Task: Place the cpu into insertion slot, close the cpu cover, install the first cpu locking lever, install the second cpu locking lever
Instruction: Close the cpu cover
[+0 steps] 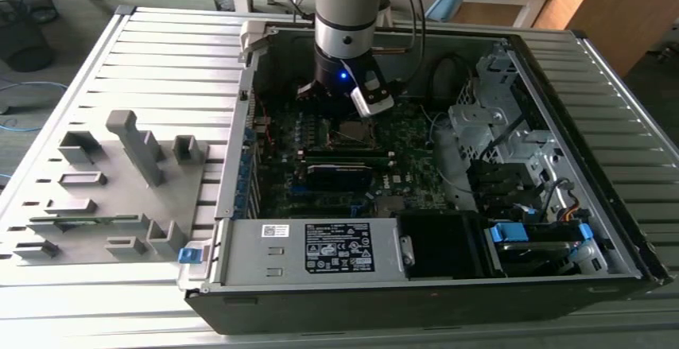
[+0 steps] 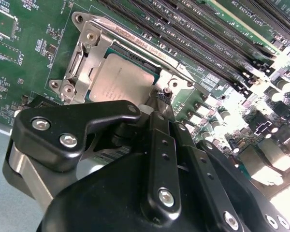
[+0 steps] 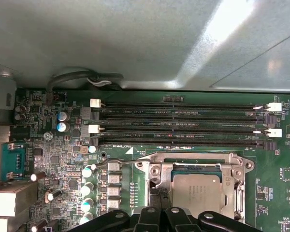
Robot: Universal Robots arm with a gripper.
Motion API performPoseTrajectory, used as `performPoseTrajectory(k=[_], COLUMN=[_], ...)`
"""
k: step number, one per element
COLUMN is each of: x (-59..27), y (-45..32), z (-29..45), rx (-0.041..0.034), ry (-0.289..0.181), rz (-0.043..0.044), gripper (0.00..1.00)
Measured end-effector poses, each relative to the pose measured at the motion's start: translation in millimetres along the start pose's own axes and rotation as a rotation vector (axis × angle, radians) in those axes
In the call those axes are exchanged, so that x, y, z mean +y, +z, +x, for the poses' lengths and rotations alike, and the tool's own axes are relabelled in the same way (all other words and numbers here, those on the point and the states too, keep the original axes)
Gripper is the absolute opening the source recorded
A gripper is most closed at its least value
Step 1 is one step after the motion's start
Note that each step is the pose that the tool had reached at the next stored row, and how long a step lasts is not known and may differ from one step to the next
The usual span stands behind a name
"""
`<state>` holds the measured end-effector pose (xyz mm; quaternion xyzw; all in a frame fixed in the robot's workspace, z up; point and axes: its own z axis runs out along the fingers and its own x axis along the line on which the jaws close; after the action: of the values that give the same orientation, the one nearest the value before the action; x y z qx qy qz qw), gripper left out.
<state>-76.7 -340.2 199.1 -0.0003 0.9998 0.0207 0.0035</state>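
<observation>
The cpu (image 2: 121,79) (image 3: 195,195) sits flat in its socket on the motherboard (image 3: 275,193), roughly mid-case in the exterior view (image 1: 355,132). The cpu cover (image 2: 84,55) (image 3: 238,191) lies down around it, framing all four edges w/ the grey top showing thru the window. A thin metal rod (image 2: 150,43) runs along the cover edge nearest the memory slots (image 3: 183,121); whether it's latched can't be told. The gripper (image 2: 162,99) (image 3: 157,195) is clenched, tips drawn together, sitting at one side edge of the cover, touching or v. close; can't tell if anything is pinched. Its black body covers the near part of the socket in the second wrist view. The memory slots sit just beside one cover edge, long and parallel to it; a row of capacitors (image 3: 87,188) stands near the side edge where the tips are, so little room there. The arm (image 1: 347,15) drops straight down into the open computer case (image 1: 228,166). In that view a black module (image 1: 339,178) and a power supply (image 1: 313,250) sit below the socket, w/ a drive cage (image 1: 498,118) well apart at the exterior view's right. Outside, on the slatted table (image 1: 159,47), a grey fixture tray (image 1: 106,182) lies at the exterior view's left.
</observation>
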Motion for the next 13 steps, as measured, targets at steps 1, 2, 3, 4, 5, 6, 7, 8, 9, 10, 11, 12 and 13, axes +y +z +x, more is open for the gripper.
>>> performPoseTrajectory(k=[1, 2, 3, 4, 5, 6, 7, 8, 9, 10, 11, 12, 13], x=[0.0, 0.0, -0.1, -0.1, -0.1, -0.1, 0.0, 0.0, 0.0, 0.0, 0.0, 0.0, 0.1], y=[0.2, 0.5, 0.7, 0.7, 0.8, 0.9, 0.9, 1.0, 1.0, 1.0, 0.8, 0.5, 0.1], z=[0.0, 0.0, 0.1, 0.1, 0.0, 0.0, 0.0, 0.0, 0.0, 0.0, 0.0, 0.0, -0.1], rx=[0.0000, 0.0001, 0.0003, 0.0003, 0.0003, 0.0002, 0.0001, 0.0000, 0.0000, 0.0000, -0.0001, -0.0003, -0.0007], ry=[0.000, 0.000, 0.000, 0.000, 0.000, 0.000, 0.000, 0.000, 0.000, 0.000, 0.000, 0.000, 0.000], rz=[0.0000, 0.0002, 0.0003, 0.0004, 0.0003, 0.0002, 0.0001, 0.0000, 0.0000, 0.0000, -0.0001, -0.0004, -0.0010], gripper=[0.11, 0.11, 0.11, 0.11, 0.11, 0.11, 0.11, 0.11, 0.11, 0.11, 0.11, 0.11, 0.11])
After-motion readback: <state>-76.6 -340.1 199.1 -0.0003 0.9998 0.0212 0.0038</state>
